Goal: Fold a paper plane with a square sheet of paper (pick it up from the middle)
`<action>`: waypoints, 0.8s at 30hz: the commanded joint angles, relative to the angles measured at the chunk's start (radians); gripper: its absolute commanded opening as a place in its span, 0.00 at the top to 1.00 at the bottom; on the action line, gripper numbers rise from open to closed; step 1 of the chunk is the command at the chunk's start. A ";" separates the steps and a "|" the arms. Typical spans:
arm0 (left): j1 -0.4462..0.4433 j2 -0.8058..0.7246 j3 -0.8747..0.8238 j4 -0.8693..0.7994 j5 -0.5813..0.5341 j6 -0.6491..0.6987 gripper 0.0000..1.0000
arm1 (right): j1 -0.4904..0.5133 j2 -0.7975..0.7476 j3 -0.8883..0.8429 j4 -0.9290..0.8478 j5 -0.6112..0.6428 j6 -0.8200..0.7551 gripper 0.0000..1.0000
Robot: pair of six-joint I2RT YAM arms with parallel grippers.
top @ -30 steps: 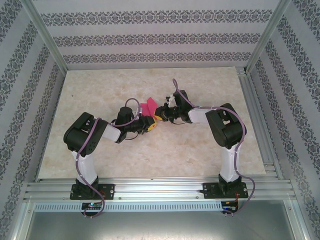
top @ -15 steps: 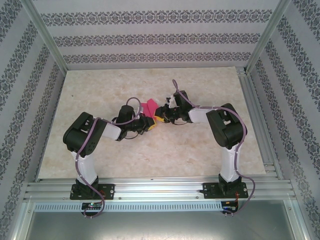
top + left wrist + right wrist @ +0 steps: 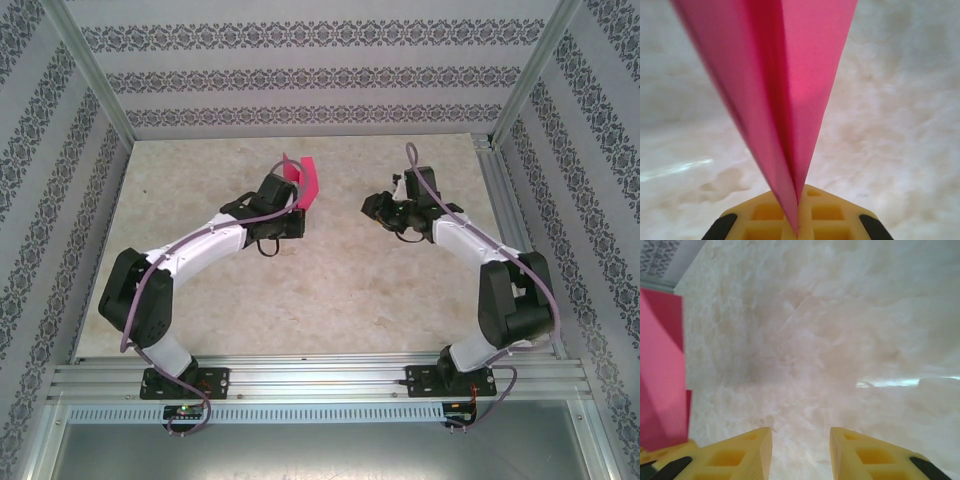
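- Pink paper (image 3: 303,180) is folded down the middle, and the left claw (image 3: 290,205) holds it up off the tabletop (image 3: 340,300).
- The left claw is squeezed shut on the thin bottom end of the paper, with no gap between its two sides.
- In the left wrist view, the paper is narrow where the yellow fingertips (image 3: 765,217) pinch it. It gets wider as it goes up and away.
- A dark fold line runs down the middle of the paper to the pinch.
- From above, the paper pokes out past the claw's tip, toward the back of the tabletop, and leans a little to the right.
- The right claw (image 3: 372,207) is well apart from the paper, off to its right.
- The right claw is partly open and has nothing in it. The right wrist view shows bare tabletop in the gap between its yellow fingers (image 3: 740,455).
- In that same view, the paper is at the left edge, off to the side of the right claw and not touching it.
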 commanded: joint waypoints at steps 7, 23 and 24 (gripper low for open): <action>-0.268 0.253 0.198 -0.589 -0.766 0.281 1.00 | -0.129 -0.177 -0.084 -0.158 0.109 -0.117 0.63; -0.635 0.555 0.312 -0.633 -0.865 0.241 0.77 | -0.242 -0.277 -0.146 -0.182 0.040 -0.138 0.62; -0.643 0.563 0.313 -0.627 -0.838 0.246 0.72 | -0.244 -0.278 -0.142 -0.189 0.037 -0.141 0.62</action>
